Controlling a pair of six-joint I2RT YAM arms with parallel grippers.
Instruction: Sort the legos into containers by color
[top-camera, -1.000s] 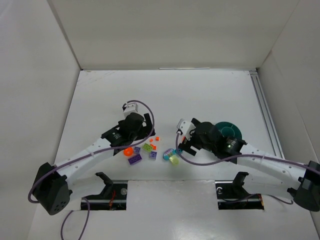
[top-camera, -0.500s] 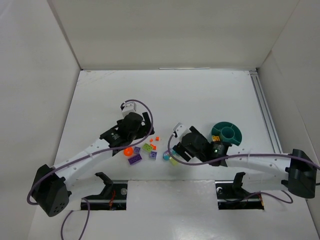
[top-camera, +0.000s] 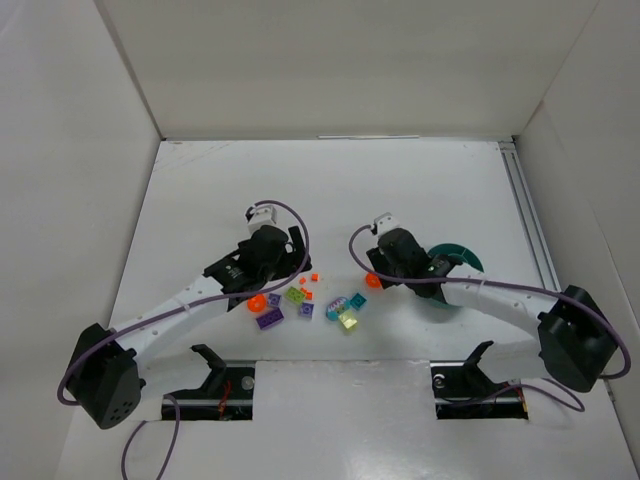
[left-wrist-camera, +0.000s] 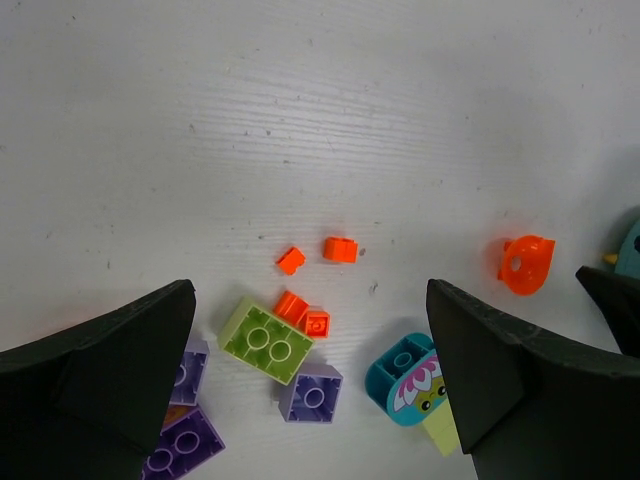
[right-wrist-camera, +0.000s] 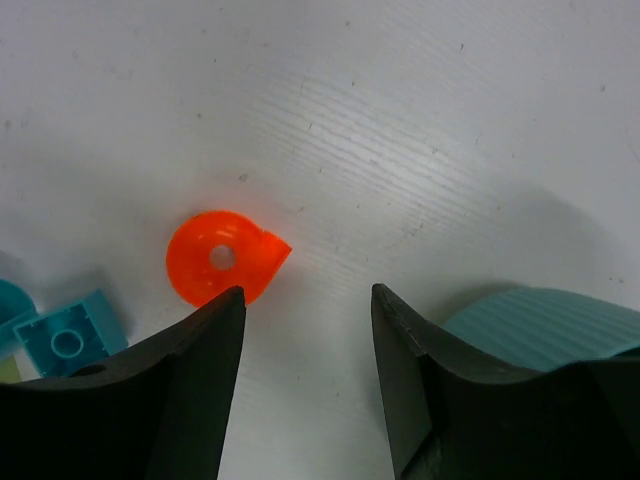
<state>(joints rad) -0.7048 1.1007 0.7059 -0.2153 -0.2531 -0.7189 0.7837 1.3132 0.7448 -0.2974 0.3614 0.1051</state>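
The left gripper (left-wrist-camera: 308, 296) hangs over the left part of the lego scatter, jaws spread as wide as they go and nothing in them. Between its fingers, on the white table (top-camera: 400, 190), lie a lime green brick (left-wrist-camera: 266, 341), four small orange bits (left-wrist-camera: 340, 249) and a light purple brick (left-wrist-camera: 310, 391). A darker purple brick (left-wrist-camera: 182, 450) sits partly under the left finger. To the right of these lies a teal piece (left-wrist-camera: 408, 378) with a flower print, and a pale yellow piece (top-camera: 348, 320) is just beside it. Further right, apart from the cluster, is a round orange piece (right-wrist-camera: 224, 257). The right gripper (right-wrist-camera: 307, 300) stands over that spot, jaws partly parted and holding nothing. The piece lies just outside one fingertip, on the cluster's side, and bare table fills the gap. The teal bowl (top-camera: 463, 252) sits just right of that gripper, partly hidden by the arm.
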